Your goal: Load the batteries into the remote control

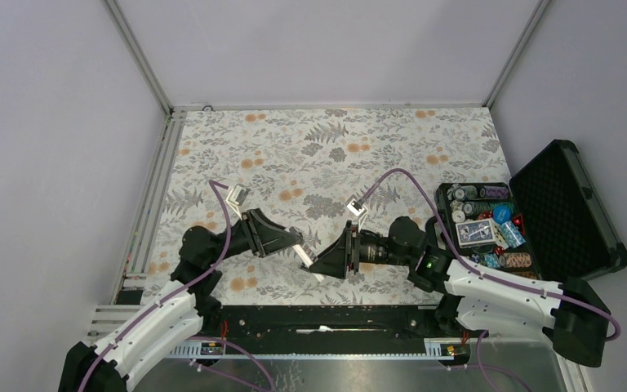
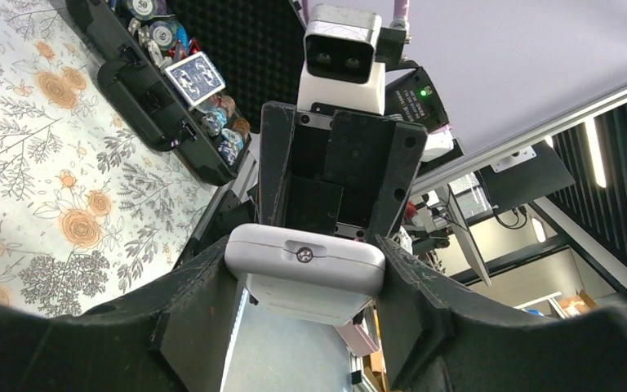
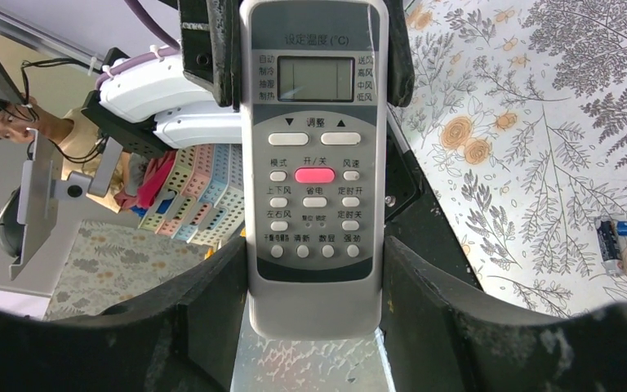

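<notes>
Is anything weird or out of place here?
The remote control hangs in mid-air, pinched at one end by the left fingers while the right fingers open at the other, while the batteries lie loose on the flowery tablecloth. Nothing looks spilled or broken.

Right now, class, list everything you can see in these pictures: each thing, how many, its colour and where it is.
remote control: one, white with a grey face, held in the left claw
batteries: two, one blue, one black and silver, loose on the cloth
tablecloth: one, pale floral with orange blooms, over the table
case: one, black, open, at the table's right edge
poker chips: several stacks, mixed colours, in the case
card deck: one, blue-backed, in the case
left claw: one, black, shut on the remote's screen end
right claw: one, black, opening around the remote's button end
</notes>
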You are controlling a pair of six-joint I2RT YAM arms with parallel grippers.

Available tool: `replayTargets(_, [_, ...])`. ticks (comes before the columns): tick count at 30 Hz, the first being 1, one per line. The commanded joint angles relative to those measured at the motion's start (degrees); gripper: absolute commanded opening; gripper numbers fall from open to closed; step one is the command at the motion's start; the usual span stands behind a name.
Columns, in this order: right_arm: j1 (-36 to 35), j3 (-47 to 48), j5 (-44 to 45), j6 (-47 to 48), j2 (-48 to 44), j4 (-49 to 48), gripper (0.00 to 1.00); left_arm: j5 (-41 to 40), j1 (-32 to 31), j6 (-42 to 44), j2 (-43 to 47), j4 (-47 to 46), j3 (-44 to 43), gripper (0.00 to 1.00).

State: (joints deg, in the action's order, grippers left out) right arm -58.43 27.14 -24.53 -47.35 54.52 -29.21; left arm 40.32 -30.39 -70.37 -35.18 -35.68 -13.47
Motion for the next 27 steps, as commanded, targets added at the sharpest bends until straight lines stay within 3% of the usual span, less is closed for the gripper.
replayTargets(1, [0.25, 2.87, 1.38, 4.59, -2.77, 5.05, 0.67, -3.93, 0.25, 1.55, 2.00, 4.60, -1.79, 0.00])
replayTargets(11, [-0.55, 9.55, 5.35, 12.98, -1.79, 19.79, 0.82, -11.03, 0.26, 7.30, 3.68, 21.01, -5.03, 0.00])
replayTargets(19, [-2.43, 16.37, 14.51, 20.34, 4.24, 31.19, 0.81, -12.08, 0.32, 7.89, 1.35, 25.03, -6.60, 0.00])
replayTargets(27, [-8.96, 22.38, 26.41, 25.54, 10.92, 38.08, 0.78, -14.58, 0.33, 9.55, 1.45, 31.23, -7.99, 0.00])
